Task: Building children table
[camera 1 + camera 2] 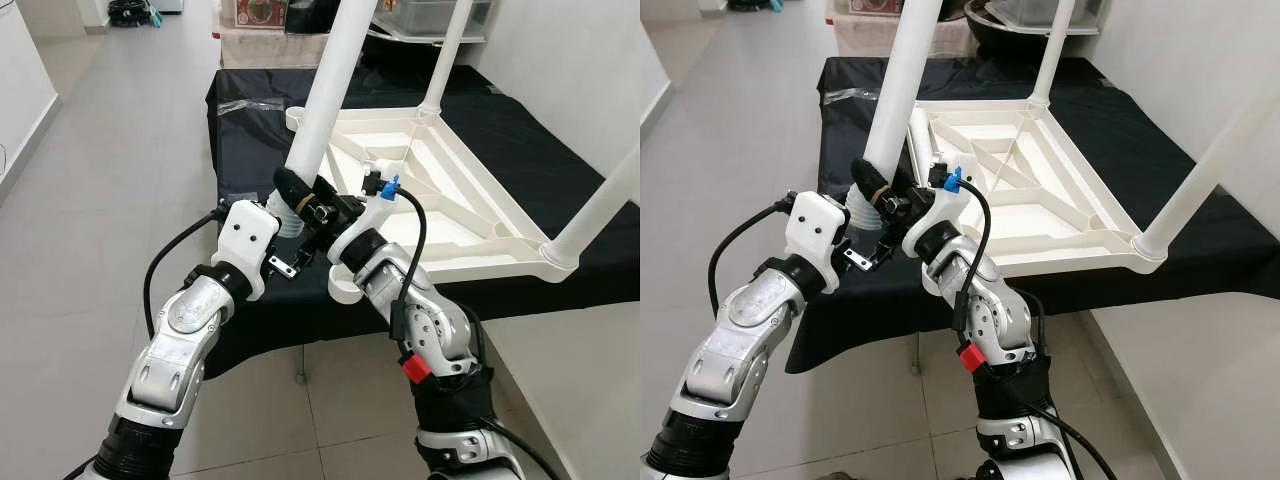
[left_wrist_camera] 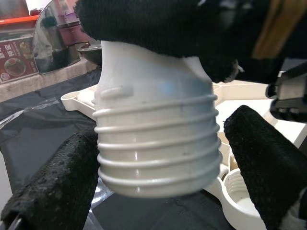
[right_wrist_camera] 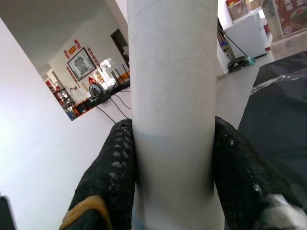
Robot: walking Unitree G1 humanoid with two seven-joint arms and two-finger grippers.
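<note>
A desk [image 1: 250, 130] draped in black cloth stands on the tiled floor [image 1: 120, 200]. On it lies the white plastic tabletop [image 1: 440, 200], upside down, its ribbed underside showing, with two legs already standing up from the far corner [image 1: 445, 55] and the near right corner [image 1: 600, 205]. A third white leg [image 1: 330, 90] leans over the desk's near left edge, off the tabletop. The right gripper [image 3: 172, 191] has its jaws clenched around this leg's smooth shaft. The left gripper [image 2: 158, 158] sits at the leg's threaded end [image 2: 156, 143], jaws spread either side of the threads, one finger [image 2: 53, 182] near touching.
</note>
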